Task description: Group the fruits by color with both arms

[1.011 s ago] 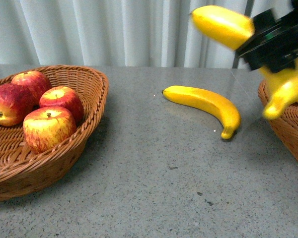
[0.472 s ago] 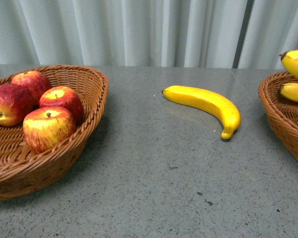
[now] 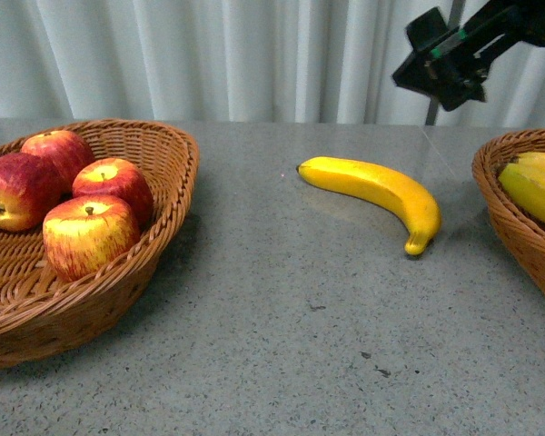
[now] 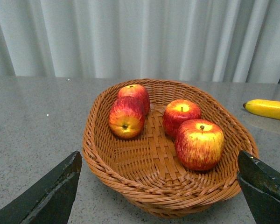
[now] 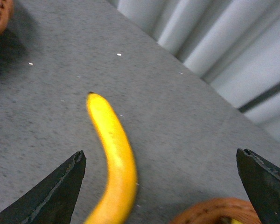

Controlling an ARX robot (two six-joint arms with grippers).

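Note:
Several red apples streaked with yellow, one of them nearest the front (image 3: 88,234), lie in the left wicker basket (image 3: 168,195). One banana (image 3: 372,189) lies on the grey table at the middle right. Another banana (image 3: 534,186) lies in the right wicker basket (image 3: 500,209). My right gripper (image 3: 440,59) hangs open and empty high above the table's back right. In the right wrist view, the right gripper (image 5: 159,154) is open above the table banana (image 5: 113,154). The left gripper (image 4: 158,156) is open and empty in front of the apple basket (image 4: 130,186); it is out of the front view.
A pale curtain (image 3: 254,54) closes off the far table edge. The table banana also shows at the edge of the left wrist view (image 4: 268,108). The right basket's rim (image 5: 210,210) lies just beside the right gripper.
One second ago my right gripper held a banana over the right basket. That banana now lies in the basket, and the gripper is empty, higher and further left.

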